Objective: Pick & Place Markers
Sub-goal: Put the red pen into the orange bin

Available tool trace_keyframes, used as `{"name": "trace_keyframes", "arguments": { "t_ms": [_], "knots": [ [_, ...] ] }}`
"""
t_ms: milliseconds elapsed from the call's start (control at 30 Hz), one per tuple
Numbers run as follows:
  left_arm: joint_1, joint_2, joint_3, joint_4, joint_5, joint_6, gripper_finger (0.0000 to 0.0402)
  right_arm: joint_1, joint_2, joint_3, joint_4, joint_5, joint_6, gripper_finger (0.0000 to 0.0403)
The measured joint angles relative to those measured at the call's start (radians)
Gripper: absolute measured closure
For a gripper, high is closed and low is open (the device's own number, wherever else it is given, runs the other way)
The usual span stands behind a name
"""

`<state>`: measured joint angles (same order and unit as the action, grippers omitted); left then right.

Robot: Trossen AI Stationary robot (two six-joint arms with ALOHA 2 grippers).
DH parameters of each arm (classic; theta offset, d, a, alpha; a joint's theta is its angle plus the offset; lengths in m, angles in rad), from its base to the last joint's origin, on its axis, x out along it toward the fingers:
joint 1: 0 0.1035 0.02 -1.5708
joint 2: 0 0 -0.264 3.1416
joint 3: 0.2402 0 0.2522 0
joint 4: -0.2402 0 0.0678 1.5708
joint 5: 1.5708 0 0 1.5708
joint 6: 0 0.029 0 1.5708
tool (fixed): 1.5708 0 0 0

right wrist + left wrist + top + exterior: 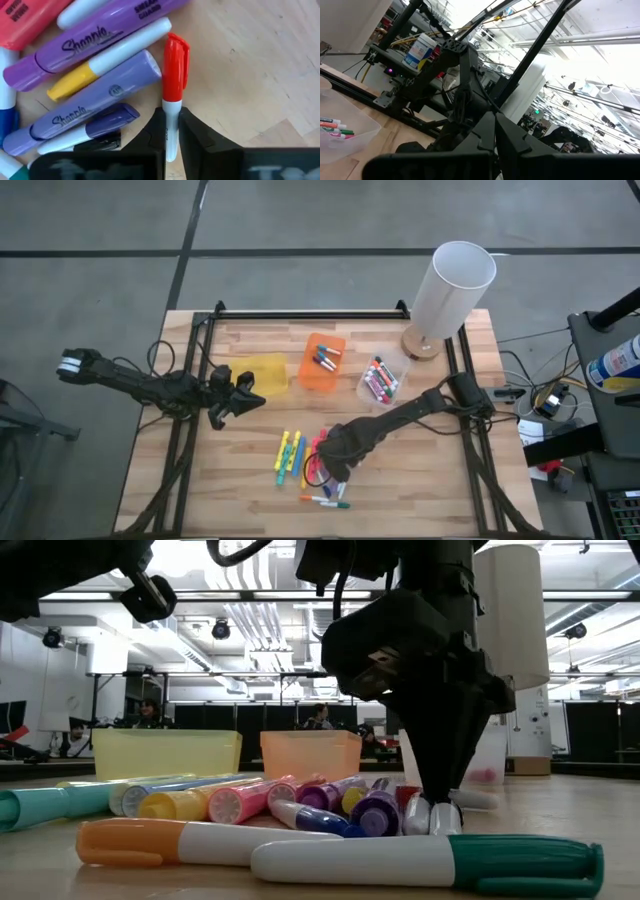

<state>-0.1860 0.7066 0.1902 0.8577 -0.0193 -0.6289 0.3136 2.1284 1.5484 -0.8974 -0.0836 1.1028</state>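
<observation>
Right wrist view gives us the clearest look: the right pincer (171,131) is pinching the white barrel of a red-capped marker (174,80) that lies on the wooden counter (260,75), just beside a heap of purple markers (95,40). From the high view we see that pincer down in the loose pile of markers (315,465) near the front middle of the counter, with more markers sitting in the orange bin (322,362) and the clear bin (383,380) further back. Meanwhile the left pincer (243,397) is pressed together, holding nothing, hovering next to the yellow bin (263,372).
</observation>
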Motion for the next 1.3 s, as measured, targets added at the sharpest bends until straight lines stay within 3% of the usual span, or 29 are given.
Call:
{"name": "trace_keyframes", "arguments": {
  "t_ms": [300,633,833,1300],
  "knots": [
    [0.000,0.000,0.000,0.001,0.000,0.000,0.0392,-0.057,-0.011,0.113,-0.181,0.015,-0.101,0.0380],
    [0.000,0.000,0.000,0.002,0.000,0.000,0.0392,-0.176,-0.012,0.319,-0.297,0.166,-0.293,0.0380],
    [0.000,0.000,0.000,0.002,0.000,0.000,0.0392,-0.281,-0.012,0.393,-0.300,0.244,-0.414,0.0380],
    [0.000,0.000,0.000,0.001,0.001,-0.001,0.0392,-0.491,0.033,0.407,-0.201,0.235,-0.549,0.0380]
  ]
}}
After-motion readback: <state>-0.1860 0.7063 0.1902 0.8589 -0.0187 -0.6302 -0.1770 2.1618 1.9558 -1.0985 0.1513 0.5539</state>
